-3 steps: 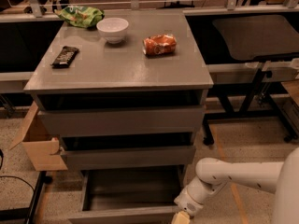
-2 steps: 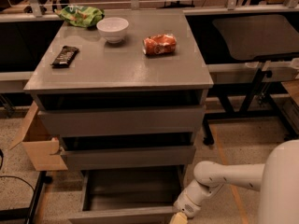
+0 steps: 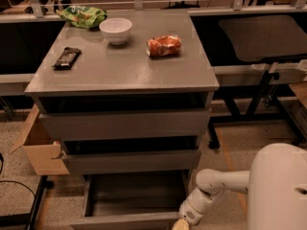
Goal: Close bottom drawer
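Bottom drawer point(image 3: 134, 195) still open.
I see the gripper point(image 3: 181, 224) at its front right corner, lower than before; its grip I cannot tell.

A: The table point(image 3: 124, 71) top is smooth grey with a dull sheen. The bottom drawer point(image 3: 134, 195) has the same matt grey finish.
B: The bowl point(image 3: 115, 29) is glossy white, and the orange can point(image 3: 164, 46) looks like crinkled, shiny metal.
A: On the left, the box point(image 3: 41, 150) is matt brown cardboard.
B: The tool point(image 3: 181, 224), at the drawer's near right corner, looks pale and smooth, like the white arm point(image 3: 223, 181).
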